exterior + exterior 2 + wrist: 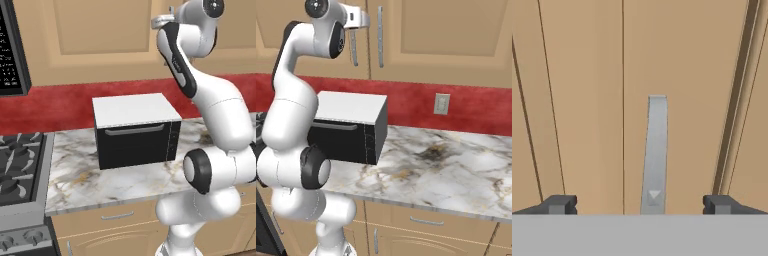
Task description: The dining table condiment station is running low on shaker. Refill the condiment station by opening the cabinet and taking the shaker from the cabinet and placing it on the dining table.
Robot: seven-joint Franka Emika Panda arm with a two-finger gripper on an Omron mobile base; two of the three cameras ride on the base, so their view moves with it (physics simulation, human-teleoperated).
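Closing on the wrong bar is the main risk, judging from how things stand. Two silver bar handles hang side by side above the oven (351, 132): the handle (655, 155) centred in the hand view, which looks like the one just beside the gripper (356, 31) in the right base view, and a second handle (380, 44) just right of it across the door seam. Can't tell for sure from these views which belongs to the wide cabinet door (102, 27) and which to the narrower one, so a grab here may open the wrong door.

Other risks, as I judge them:
- Fingers (559, 204) shut before reaching far enough in, so they pinch air in front of the bar or clip only its edge, and slip off on the pull.
- Approach too fast, so the tips hit the door panel either side of the bar.
- Pull along a straight line instead of the door's arc, so the grip drags off or the arm strains.
- Arm is stretched high above the oven w/ elbow folded; swing room for the door looks tight, and the door could hit the arm.

Fingers: fully spread, one tip each side of the handle w/ clear gaps, holding nothing, touching nothing I can see. Bar sits about midway between the tips.

Shaker: presumably behind the closed cabinet doors above the oven and the marble worktop (446, 165); door not yet opened.
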